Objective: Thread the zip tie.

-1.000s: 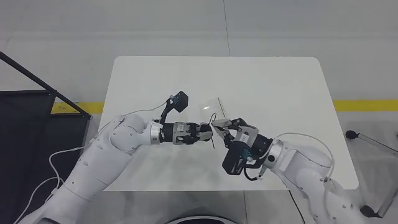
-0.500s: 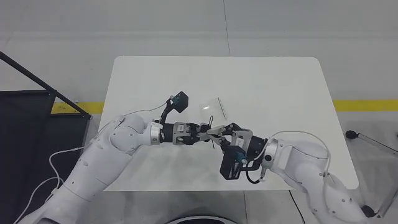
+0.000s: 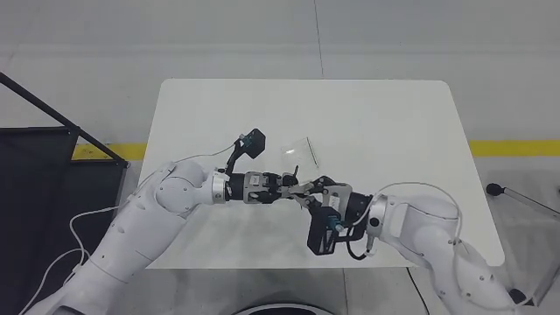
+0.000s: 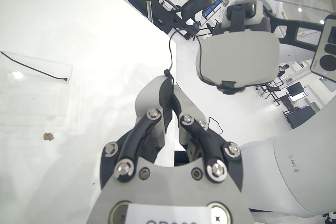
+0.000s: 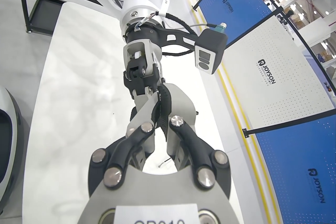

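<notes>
A thin black zip tie (image 3: 297, 175) arches in a small loop between the two grippers, high above the white table (image 3: 394, 122). My left gripper (image 3: 287, 184) is shut on it. In the left wrist view the tie's head (image 4: 166, 72) sticks out past the pads of the left gripper (image 4: 168, 83), and the strap (image 4: 170, 51) curves up and over to a grey finger (image 4: 236, 57) of the other arm. My right gripper (image 3: 308, 194) sits tip to tip with the left, shut on the strap. In the right wrist view the right gripper (image 5: 160, 99) has its pads pressed together against the left gripper (image 5: 143, 78).
A clear plastic sheet (image 3: 299, 149) lies flat just beyond the grippers, with a second black zip tie (image 4: 34, 69) resting on it. A small brown crumb (image 4: 48, 136) lies on the table near the sheet. A dark rack stands off the table's left side.
The right gripper has slid left, closer to the left gripper, and its wrist has turned. The zip tie's loop has tightened. The left arm has kept still.
</notes>
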